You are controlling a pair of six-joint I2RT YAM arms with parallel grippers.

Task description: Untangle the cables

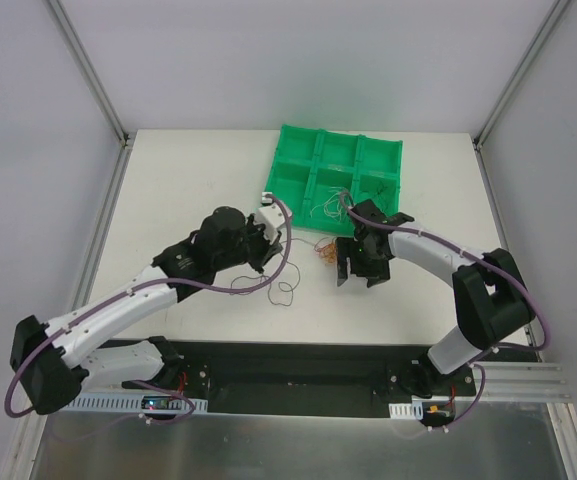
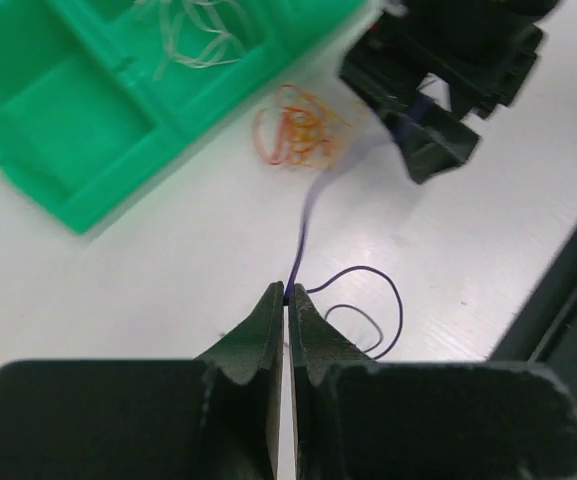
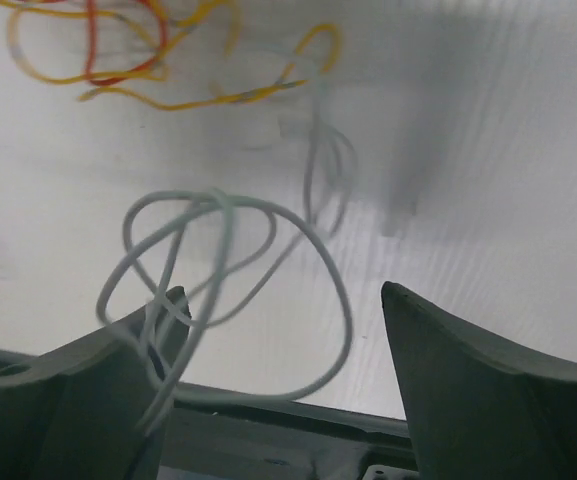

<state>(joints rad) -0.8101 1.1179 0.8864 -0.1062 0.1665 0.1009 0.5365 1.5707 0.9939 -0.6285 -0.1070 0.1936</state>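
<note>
The dark cable (image 2: 303,225) stretches from the orange-and-red tangle (image 2: 298,135) mid-table across to the left tool, and its tail curls loose on the table (image 2: 118,270). I've got the left tool (image 2: 286,295) pinched tight on it, to draw it out of the knot, I'd say. A white cable (image 3: 228,250) seems looped about one finger of the right tool (image 3: 280,300), which stands wide beside the tangle, gripping nothing. More pale cables lie in the green tray (image 1: 284,160) at the far edge.
</note>
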